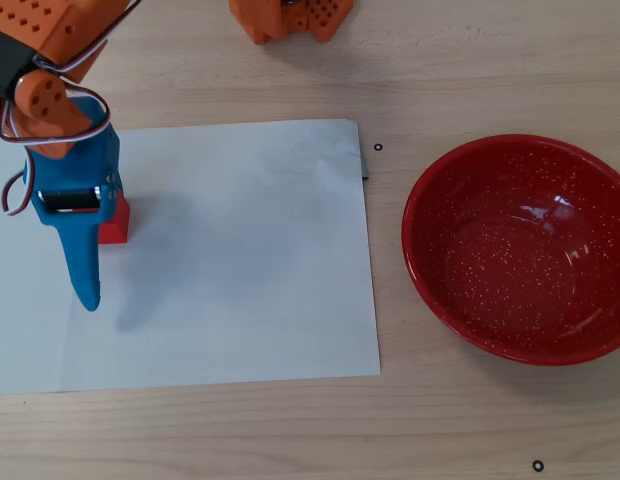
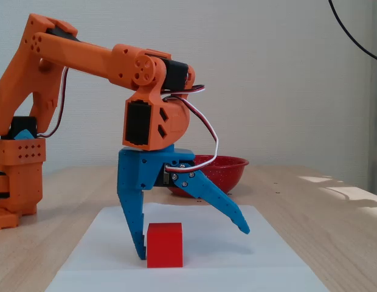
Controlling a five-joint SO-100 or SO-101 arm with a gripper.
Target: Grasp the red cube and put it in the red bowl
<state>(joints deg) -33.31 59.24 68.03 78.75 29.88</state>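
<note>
The red cube (image 2: 164, 244) rests on a white paper sheet (image 1: 240, 260). In the overhead view only the right part of the red cube (image 1: 117, 221) shows from under the arm. My blue gripper (image 2: 191, 243) is open. Its straight finger stands point-down right at the cube's left side in the fixed view, and its other finger (image 2: 222, 208) slants out above and to the right of the cube. From overhead, the gripper (image 1: 88, 262) is at the sheet's left side. The red bowl (image 1: 430, 190) sits empty on the wood at the right, and in the fixed view the bowl (image 2: 228, 169) shows behind the arm.
The arm's orange base (image 1: 290, 18) is at the table's far edge in the overhead view. In the fixed view, the base (image 2: 18, 176) stands at the left. Bare paper lies between the cube and the bowl. Small black marks (image 1: 378, 148) dot the wooden table.
</note>
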